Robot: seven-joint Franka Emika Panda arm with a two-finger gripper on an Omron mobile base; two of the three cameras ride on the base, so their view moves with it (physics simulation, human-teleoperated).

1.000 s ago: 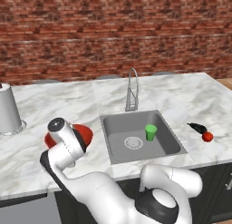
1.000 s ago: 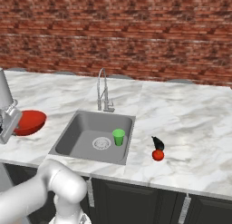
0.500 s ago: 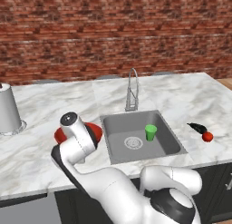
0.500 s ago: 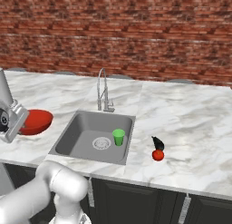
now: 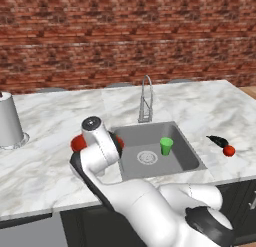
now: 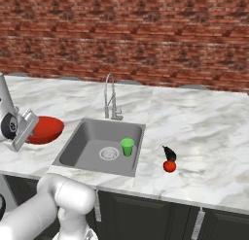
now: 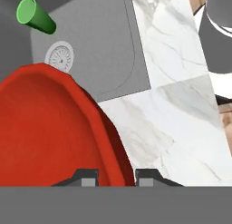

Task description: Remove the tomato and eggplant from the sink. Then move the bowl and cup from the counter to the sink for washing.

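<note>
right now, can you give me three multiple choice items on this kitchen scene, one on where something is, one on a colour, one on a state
1. Where is the cup?
A. on the counter beside the faucet
B. inside the sink
C. inside the bowl

2. What colour is the bowl?
A. red
B. green
C. white

3. How does the gripper stand to the bowl?
A. wide open, far above it
B. shut on the bowl's rim
C. shut on the tomato

Answers:
1. B, the green cup stands on the floor of the sink next to the round drain.
2. A, the wide shallow dish is plain red in all three views.
3. B, in the hand view the two fingertips sit on either side of the red rim, and the tomato lies with the eggplant on the counter.
</note>
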